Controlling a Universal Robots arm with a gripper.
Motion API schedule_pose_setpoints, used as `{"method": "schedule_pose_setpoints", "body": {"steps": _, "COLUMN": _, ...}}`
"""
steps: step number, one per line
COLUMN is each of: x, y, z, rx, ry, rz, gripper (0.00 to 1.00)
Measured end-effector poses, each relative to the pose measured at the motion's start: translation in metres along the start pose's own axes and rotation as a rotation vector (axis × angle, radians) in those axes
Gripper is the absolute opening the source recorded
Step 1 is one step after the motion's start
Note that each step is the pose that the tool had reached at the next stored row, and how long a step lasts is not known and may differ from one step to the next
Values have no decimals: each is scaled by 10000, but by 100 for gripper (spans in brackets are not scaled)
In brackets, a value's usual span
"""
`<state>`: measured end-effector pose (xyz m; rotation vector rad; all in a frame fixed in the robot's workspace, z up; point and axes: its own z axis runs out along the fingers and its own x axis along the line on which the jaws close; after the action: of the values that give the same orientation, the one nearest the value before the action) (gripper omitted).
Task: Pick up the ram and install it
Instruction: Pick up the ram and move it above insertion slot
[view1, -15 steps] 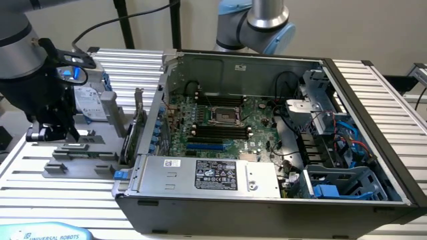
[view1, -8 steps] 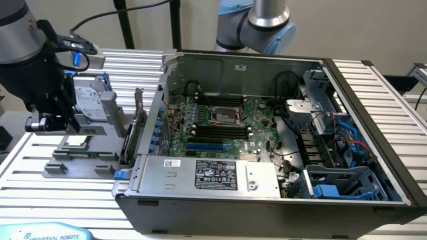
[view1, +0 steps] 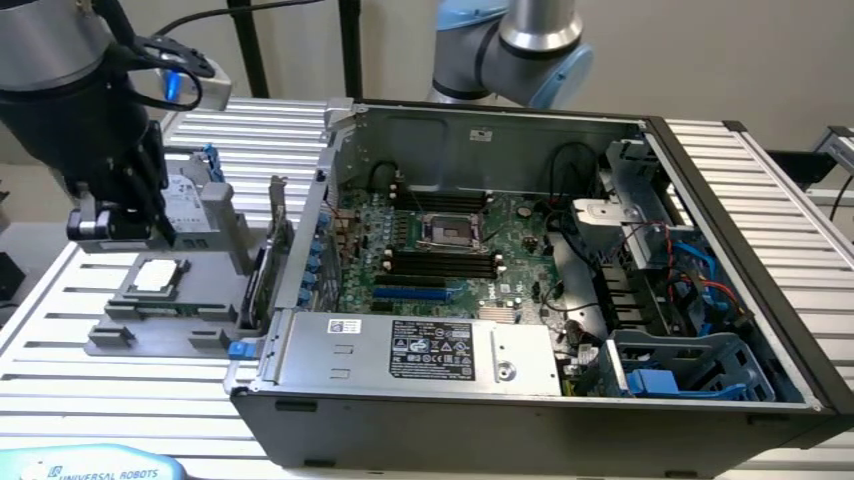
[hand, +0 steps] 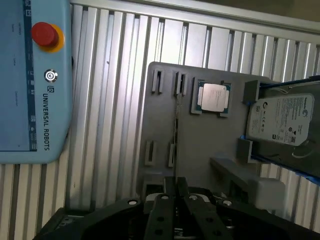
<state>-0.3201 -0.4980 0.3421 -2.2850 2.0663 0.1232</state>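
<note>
The ram (hand: 175, 125) is held on edge in my gripper above the grey fixture plate (hand: 200, 150), seen as a thin line running between two pairs of slot holders. My gripper (hand: 175, 186) is closed on the ram and holds it clear of the plate. In the exterior view my gripper (view1: 118, 228) hovers over the fixture (view1: 147, 320) at the exterior view's left. The black memory slots (view1: 441, 262) lie on the motherboard inside the open computer case (view1: 534, 400).
A square silver processor chip (hand: 214, 96) (view1: 158, 272) and a silver hard drive (hand: 285, 120) in a blue frame sit on the same fixture. A blue teach pendant (hand: 30, 80) lies on the ribbed aluminium table (hand: 115, 100). A second arm (view1: 527, 45) stands behind the case.
</note>
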Motion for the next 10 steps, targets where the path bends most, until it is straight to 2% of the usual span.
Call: {"method": "schedule_pose_setpoints", "body": {"steps": 10, "x": 11, "y": -424, "z": -256, "rx": -9, "ry": -83, "rz": 0, "gripper": 14}}
